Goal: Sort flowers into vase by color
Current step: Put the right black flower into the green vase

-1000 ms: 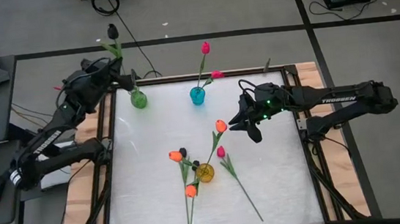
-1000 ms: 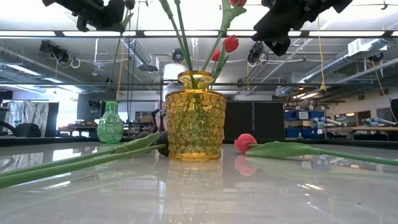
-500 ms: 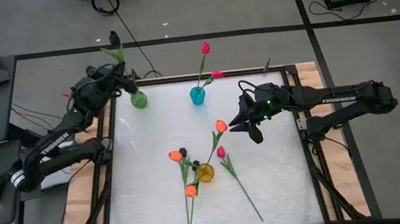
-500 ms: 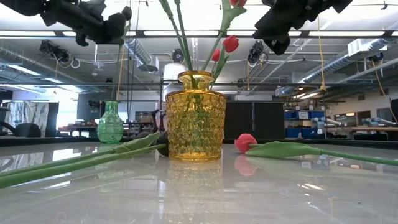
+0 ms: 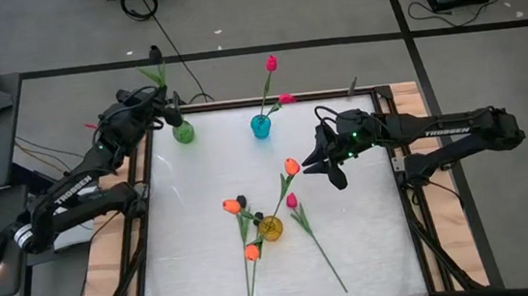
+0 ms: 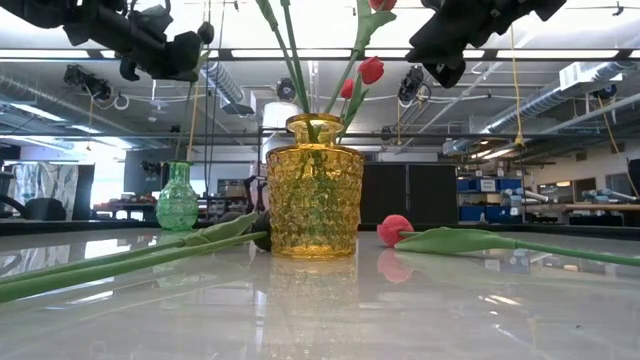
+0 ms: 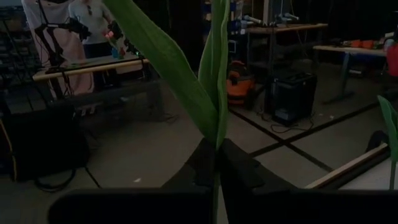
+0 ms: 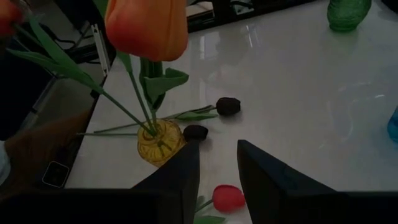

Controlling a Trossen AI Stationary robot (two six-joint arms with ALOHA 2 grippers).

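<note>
White table (image 5: 370, 245) bears three vases, a pink tulip (image 5: 291, 201), seemingly black tulips (image 8: 227, 106).

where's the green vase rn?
High view: the green vase stands at the table's far-left corner, left of the blue vase, with the left claw holding a black tulip just over it.

- Black tulip (image 7: 214, 93): bud cut off in left wrist view, only stem & leaves show.
- Yellow vase (image 6: 312, 187): flower tops cropped in low view.

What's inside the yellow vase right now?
The yellow vase holds three orange tulips by their stems, buds well above the rim. Its patterned glass hides the stem ends. The pink tulip lies on the table beside it.
</note>
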